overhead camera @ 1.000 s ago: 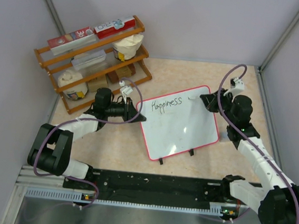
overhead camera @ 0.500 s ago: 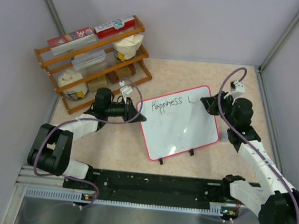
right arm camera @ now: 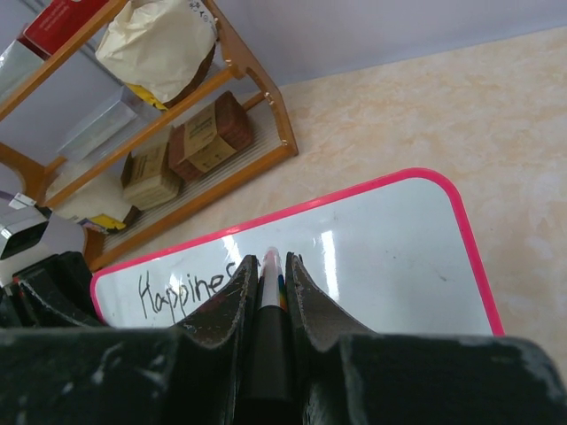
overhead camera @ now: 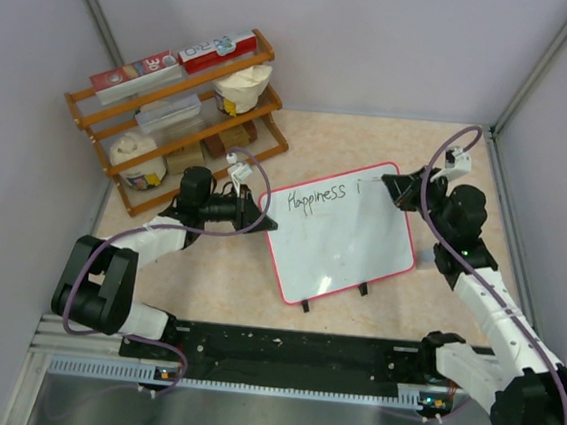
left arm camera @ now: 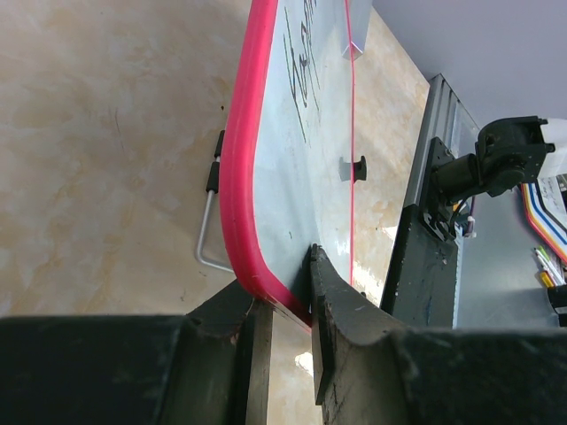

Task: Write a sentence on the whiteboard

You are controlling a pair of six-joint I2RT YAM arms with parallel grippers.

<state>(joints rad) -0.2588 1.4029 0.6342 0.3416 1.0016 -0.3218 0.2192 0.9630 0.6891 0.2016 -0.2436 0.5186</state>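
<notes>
Whiteboard edge sits pinched in left hand.

The whiteboard is seen as a glossy white sheet w/ reflections carried on it, edged by a smooth red plastic-looking rim; the sentence is laid down in thin blk ink. A bare metal wire foot is shown beneath. The table is finished in smooth beige marbled laminate, low sheen. Varnished wood is seen on the rack. Matt blk plastic, scuffed at edges, is shown on the left gripper and right gripper; the marker barrel is smooth white.
</notes>
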